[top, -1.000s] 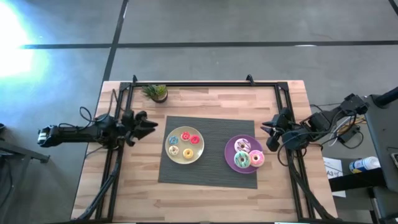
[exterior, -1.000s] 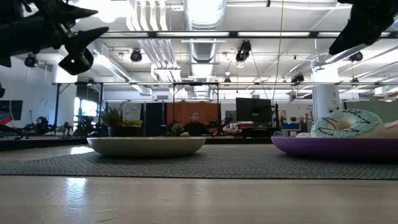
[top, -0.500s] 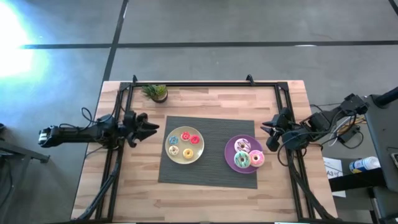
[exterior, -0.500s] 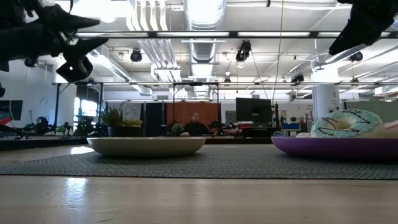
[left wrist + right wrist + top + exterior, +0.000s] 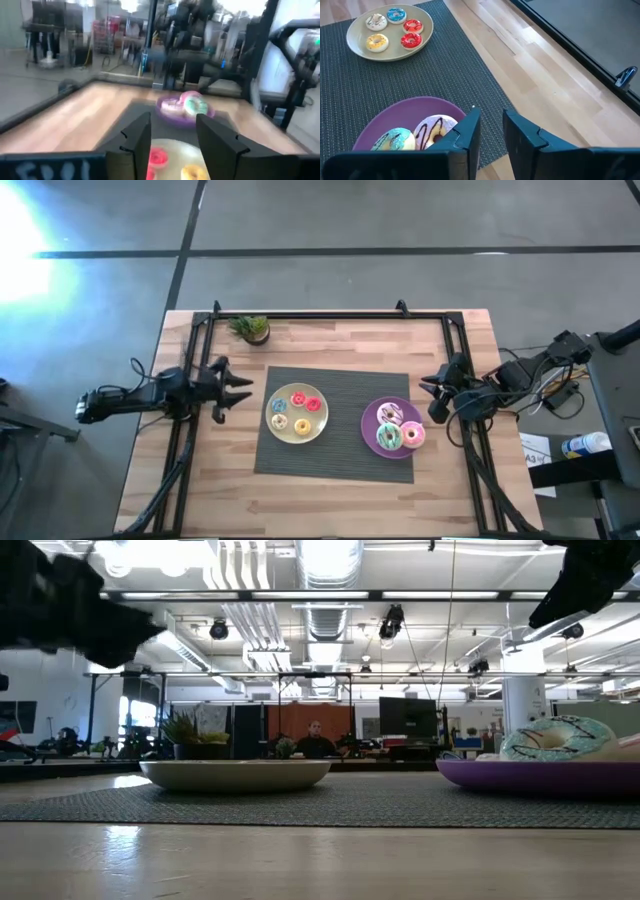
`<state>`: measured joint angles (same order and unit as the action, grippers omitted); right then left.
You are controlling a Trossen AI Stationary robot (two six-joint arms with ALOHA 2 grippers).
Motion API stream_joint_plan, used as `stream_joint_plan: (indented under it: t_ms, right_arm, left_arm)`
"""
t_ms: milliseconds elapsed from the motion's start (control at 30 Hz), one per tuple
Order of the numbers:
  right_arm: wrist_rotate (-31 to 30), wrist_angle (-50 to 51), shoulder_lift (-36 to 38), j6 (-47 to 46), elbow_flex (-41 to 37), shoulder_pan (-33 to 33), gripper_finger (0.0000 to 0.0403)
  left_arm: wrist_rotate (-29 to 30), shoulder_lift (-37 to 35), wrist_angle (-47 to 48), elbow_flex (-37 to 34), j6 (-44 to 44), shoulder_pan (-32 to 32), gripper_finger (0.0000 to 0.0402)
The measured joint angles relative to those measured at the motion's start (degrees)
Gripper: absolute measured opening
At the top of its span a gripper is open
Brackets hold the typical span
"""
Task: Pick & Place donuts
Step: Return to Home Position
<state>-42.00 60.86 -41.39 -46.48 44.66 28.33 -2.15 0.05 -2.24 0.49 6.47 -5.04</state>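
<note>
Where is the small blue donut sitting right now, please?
In the high view, the blue donut lies on the pale plate left of the purple plate, on its left side beside the cream donut.

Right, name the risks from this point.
1. The left gripper, open, hangs close beside the cream plate; a swing could knock it and scatter the mini donuts.
2. The right gripper sits by the purple plate holding three larger donuts; a nudge could spill them.
</note>
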Motion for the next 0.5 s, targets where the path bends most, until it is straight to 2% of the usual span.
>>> stream_joint_plan:
  t_ms: [267, 500]
  right_arm:
    - [0.0, 0.0, 0.0, 0.0, 0.0, 0.0, 0.0085]
    - [0.0, 0.1, 0.0, 0.0, 0.0, 0.0, 0.0089]
  left_arm:
    - [0.3, 0.0, 1.0, 0.0, 7.1, -0.1, 0.0131]
    - [0.3, 1.2, 1.0, 0.0, 7.6, -0.1, 0.0131]
